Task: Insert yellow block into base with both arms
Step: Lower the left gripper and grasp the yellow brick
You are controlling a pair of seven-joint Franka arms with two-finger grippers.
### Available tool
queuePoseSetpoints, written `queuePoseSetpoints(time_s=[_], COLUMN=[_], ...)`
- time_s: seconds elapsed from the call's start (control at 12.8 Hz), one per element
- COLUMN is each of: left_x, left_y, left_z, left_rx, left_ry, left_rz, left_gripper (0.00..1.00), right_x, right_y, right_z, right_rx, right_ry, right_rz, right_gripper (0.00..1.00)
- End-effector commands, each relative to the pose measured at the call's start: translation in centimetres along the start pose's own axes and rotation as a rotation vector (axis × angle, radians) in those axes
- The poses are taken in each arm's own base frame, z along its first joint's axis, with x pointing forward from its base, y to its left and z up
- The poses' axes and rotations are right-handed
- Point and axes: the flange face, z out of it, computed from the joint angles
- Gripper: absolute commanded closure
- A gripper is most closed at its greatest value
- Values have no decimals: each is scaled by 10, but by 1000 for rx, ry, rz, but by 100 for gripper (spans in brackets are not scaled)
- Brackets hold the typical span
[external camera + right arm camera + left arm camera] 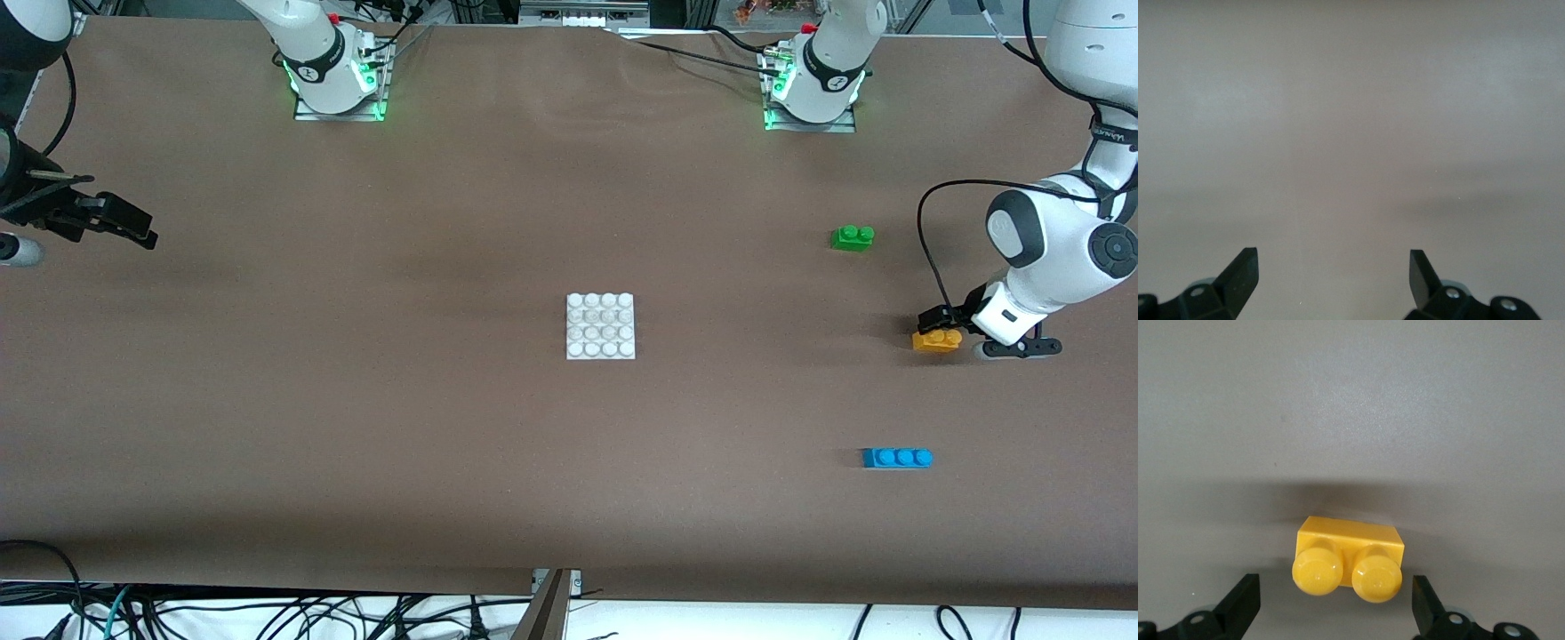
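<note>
The yellow block (pixel 936 340) lies on the brown table near the left arm's end. The white base (pixel 601 326) lies flat at the table's middle, with nothing on it. My left gripper (pixel 946 329) is low at the table, open, with one finger on each side of the yellow block (pixel 1348 560). In the left wrist view (pixel 1333 581) the fingertips stand apart from the block without touching it. My right gripper (pixel 133 229) waits open and empty over bare table at the right arm's end, as the right wrist view (pixel 1333 255) shows.
A green two-stud brick (pixel 852 237) lies farther from the front camera than the yellow block. A blue three-stud brick (pixel 896 458) lies nearer to it. The table's front edge (pixel 551 588) runs above loose cables.
</note>
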Motion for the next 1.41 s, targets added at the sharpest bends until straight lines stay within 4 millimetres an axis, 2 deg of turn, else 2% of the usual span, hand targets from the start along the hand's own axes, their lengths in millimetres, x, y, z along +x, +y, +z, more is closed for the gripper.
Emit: queuePoseSetpoints(time_s=[0.0, 0.55, 0.7, 0.78, 1.02, 1.17, 1.25, 1.33], left_x=[5, 9, 9, 9, 9, 9, 9, 10], left_y=[2, 7, 7, 7, 8, 8, 7, 6], left_z=[7, 14, 16, 16, 15, 14, 8, -9], left_rx=[6, 3, 3, 3, 4, 4, 3, 2], left_ry=[14, 18, 15, 15, 16, 16, 15, 15], left_rz=[22, 17, 19, 19, 26, 31, 19, 17], left_gripper=[0, 0, 9, 21, 48, 74, 83, 90], right_x=[4, 2, 3, 3, 3, 3, 3, 3], right_y=[1, -1, -1, -1, -2, -2, -2, -2], right_z=[-4, -4, -3, -3, -3, -3, -3, -3], right_rx=[-8, -7, -9, -7, -7, -7, -7, -7], right_ry=[-4, -8, -8, -8, -8, -8, -8, -8], right_rz=[-9, -12, -12, -12, -14, -14, -14, -14], right_gripper=[0, 0, 0, 0, 0, 0, 0, 0])
